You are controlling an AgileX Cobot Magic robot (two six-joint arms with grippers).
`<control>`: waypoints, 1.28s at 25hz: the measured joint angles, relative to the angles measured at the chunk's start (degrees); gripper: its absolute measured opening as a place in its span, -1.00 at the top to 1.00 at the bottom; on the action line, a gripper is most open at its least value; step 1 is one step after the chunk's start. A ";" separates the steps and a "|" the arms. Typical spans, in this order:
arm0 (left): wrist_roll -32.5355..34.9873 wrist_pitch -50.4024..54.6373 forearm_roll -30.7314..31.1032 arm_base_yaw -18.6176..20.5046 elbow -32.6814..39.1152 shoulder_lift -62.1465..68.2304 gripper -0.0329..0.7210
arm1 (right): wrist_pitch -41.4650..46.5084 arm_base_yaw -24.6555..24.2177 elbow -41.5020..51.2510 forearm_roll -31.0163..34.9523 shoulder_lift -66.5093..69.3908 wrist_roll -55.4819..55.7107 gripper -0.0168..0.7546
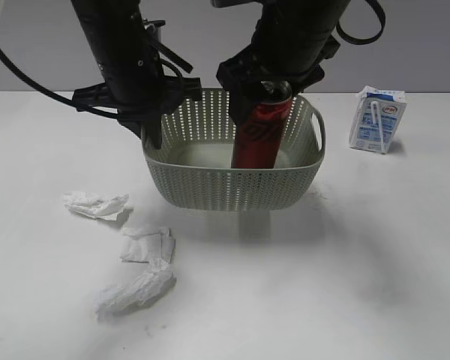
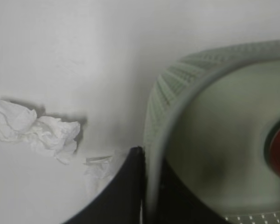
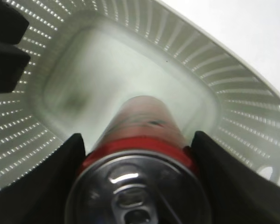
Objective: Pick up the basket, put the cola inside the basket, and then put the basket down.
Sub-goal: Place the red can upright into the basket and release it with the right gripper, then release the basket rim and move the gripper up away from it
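Observation:
The pale sage-green basket (image 1: 232,184) is held slightly above the white table, its shadow below it. My left gripper (image 1: 151,129) is shut on the basket's left rim; in the left wrist view the rim (image 2: 154,140) runs between its black fingers (image 2: 147,186). My right gripper (image 1: 268,96) is opening around the top of the red cola can (image 1: 256,135), which stands upright inside the basket. In the right wrist view the can's silver top (image 3: 137,191) sits between the fingers (image 3: 137,154), above the basket floor (image 3: 84,84).
A white-and-blue drink carton (image 1: 376,118) stands at the back right. Crumpled white tissues lie on the table at front left (image 1: 96,204), (image 1: 146,244), (image 1: 133,291); one shows in the left wrist view (image 2: 37,128).

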 joint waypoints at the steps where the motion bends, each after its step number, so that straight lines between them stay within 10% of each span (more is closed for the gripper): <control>1: 0.00 0.10 0.20 0.00 0.05 0.00 0.92 | 0.21 0.00 -0.07 0.13 -0.11 -0.14 -0.62; 9: 0.00 0.15 0.61 0.00 0.14 0.00 0.92 | 4.19 -0.84 -4.69 -1.62 -3.89 -0.49 -0.72; 18: 0.06 2.31 1.77 1.07 0.14 0.00 0.92 | 7.34 -15.43 -1.29 -3.32 -6.50 -0.61 -0.68; 32: 3.04 -2.76 0.92 6.64 0.14 1.78 0.92 | -0.63 -25.27 42.26 0.51 -40.28 -0.61 -0.56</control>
